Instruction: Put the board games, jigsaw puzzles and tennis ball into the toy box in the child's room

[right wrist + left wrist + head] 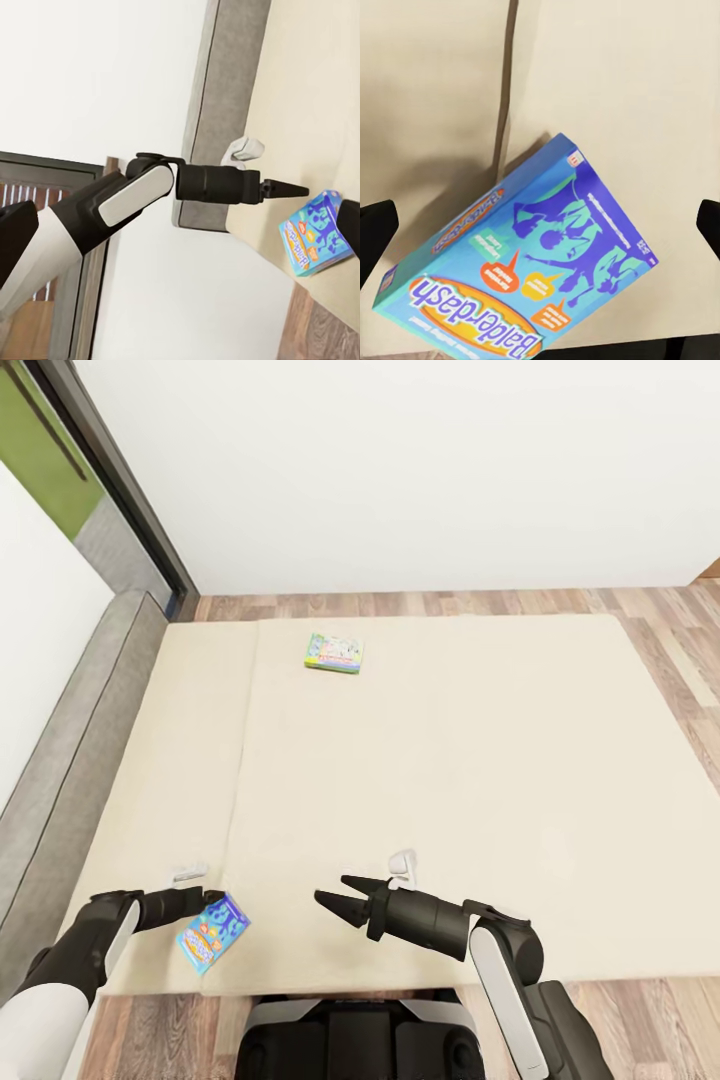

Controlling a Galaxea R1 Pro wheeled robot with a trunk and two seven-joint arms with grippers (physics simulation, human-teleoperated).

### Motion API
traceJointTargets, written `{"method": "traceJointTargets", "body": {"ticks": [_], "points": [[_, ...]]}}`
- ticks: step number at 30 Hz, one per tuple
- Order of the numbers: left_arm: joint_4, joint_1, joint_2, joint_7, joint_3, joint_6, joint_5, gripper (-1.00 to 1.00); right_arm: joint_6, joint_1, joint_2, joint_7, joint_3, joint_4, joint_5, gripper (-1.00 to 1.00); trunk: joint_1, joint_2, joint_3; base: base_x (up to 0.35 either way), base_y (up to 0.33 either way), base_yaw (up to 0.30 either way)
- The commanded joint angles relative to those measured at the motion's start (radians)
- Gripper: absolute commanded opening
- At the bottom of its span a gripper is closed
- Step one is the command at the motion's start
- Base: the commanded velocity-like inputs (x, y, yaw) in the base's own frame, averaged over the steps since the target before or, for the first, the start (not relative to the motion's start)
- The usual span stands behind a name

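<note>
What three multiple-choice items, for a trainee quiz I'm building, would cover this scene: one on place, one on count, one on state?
1. Where is the green-edged board game?
A. On the bed, toward its far side
B. On the floor
C. On a shelf

2. How many board games appear in the head view?
A. One
B. Two
C. Four

3. The right gripper is:
A. Shut on a box
B. Open, holding nothing
C. Shut on a ball

Key: A, it lies on the mattress near the wall; B, that one plus the blue board game; B, its fingers are spread with nothing between them.

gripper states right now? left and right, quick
Left gripper: open, holding nothing, close to the blue board game.
Right gripper: open, holding nothing, above the bed.
</note>
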Motion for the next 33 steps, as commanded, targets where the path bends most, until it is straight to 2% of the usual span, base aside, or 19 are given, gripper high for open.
{"method": "traceJointTargets", "body": {"ticks": [1, 18, 33], "points": [[-0.001, 0.000, -0.001, -0.004, 0.003, 0.007, -0.001, 1.00, 0.006, 0.000, 0.000, 0.000, -0.001, 0.000, -0.003, 1.00, 0.000, -0.002, -0.003, 0.000, 0.000, 0.000], [0.003, 0.001, 0.012, 0.003, 0.001, -0.002, -0.002, 1.00, 0.002, 0.000, 0.001, -0.002, 0.003, 0.000, -0.003, 1.00, 0.000, -0.002, -0.030, 0.000, 0.000, 0.000], [0.075, 0.000, 0.014, 0.004, 0.005, -0.004, -0.042, 1.00, -0.004, 0.000, 0.002, -0.003, 0.004, 0.000, -0.003, 1.00, 0.000, -0.002, -0.055, 0.000, 0.000, 0.000]]}}
